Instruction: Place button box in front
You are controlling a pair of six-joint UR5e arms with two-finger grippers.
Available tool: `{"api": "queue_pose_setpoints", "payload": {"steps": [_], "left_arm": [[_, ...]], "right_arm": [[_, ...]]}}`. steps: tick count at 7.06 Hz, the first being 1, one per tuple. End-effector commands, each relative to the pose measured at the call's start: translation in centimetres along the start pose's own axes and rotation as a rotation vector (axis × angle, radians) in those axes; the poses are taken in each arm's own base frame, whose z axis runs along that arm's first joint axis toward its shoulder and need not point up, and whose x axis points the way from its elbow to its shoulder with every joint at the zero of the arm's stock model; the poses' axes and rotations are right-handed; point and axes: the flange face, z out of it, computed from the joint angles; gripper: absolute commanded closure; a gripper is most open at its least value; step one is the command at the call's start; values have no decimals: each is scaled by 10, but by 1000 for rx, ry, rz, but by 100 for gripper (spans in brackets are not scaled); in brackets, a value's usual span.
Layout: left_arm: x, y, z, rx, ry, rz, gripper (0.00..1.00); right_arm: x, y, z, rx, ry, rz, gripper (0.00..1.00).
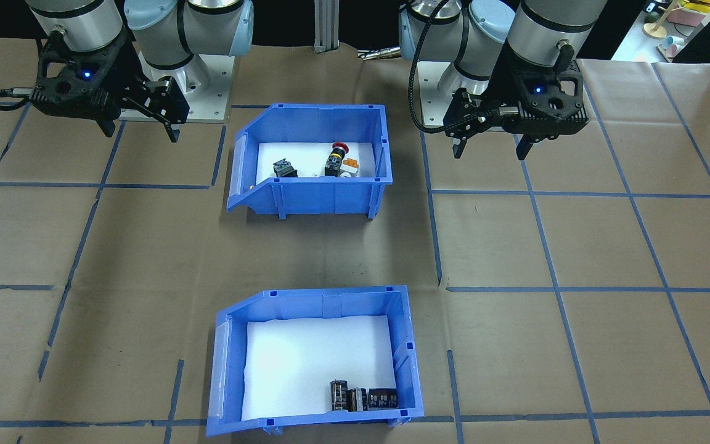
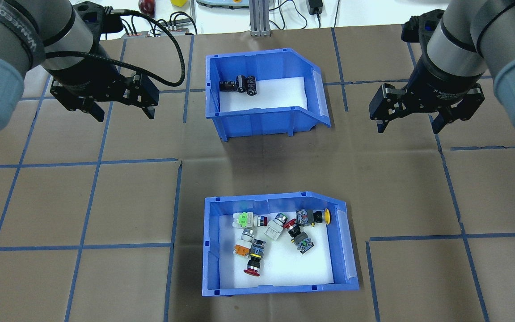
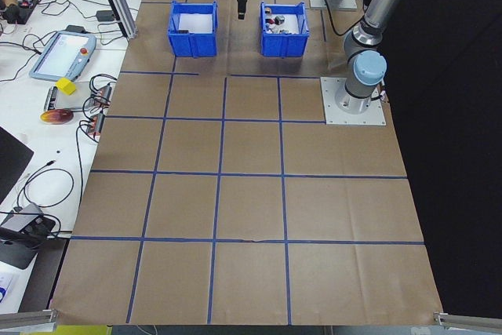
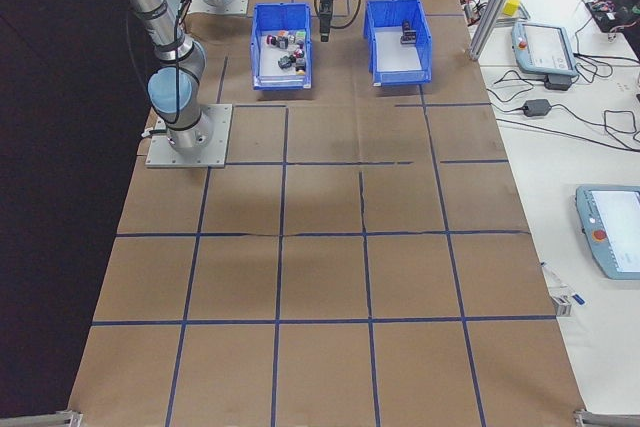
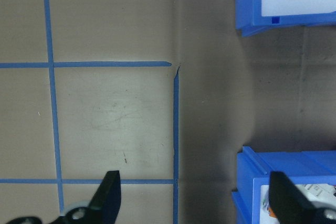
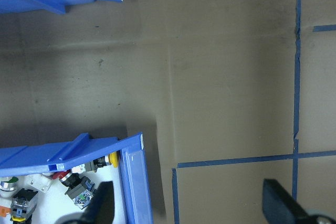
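The button box (image 2: 210, 250) is a blue bin with a white liner. It holds several push-button switches (image 2: 275, 232) with red, yellow, green and orange parts. It stands on the table's robot side, and shows in the front-facing view (image 1: 324, 197) too. My left gripper (image 2: 124, 115) hangs open and empty above the paper, left of both bins. Its wrist view catches the button box's corner (image 5: 262, 177). My right gripper (image 2: 408, 129) is open and empty on the other side, and the button box's open end (image 6: 134, 182) shows in its wrist view.
An identical blue bin (image 2: 257, 120) with three dark capacitors (image 2: 239, 84) stands on the far side, in line with the button box. Brown paper with a blue tape grid (image 2: 105, 201) covers the table. Cables and devices lie beyond the far edge (image 2: 172, 27).
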Motion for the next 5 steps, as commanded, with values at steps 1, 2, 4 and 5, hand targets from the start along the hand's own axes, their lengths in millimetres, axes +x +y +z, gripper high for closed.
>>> {"api": "queue_pose_setpoints", "payload": {"steps": [1,2,4,5], "left_arm": [[-1,-2,-2,14,1,-2,1],[-2,-3,-2,20,1,-3,1],[-2,-4,0,16,-1,-4,1],[-2,-4,0,14,-4,-4,1]], "right_arm": [[6,-3,-4,8,-2,4,0],[5,-6,-4,19,-2,-11,0],[3,-17,-3,58,-11,-183,0],[3,-25,4,48,-8,-259,0]]}}
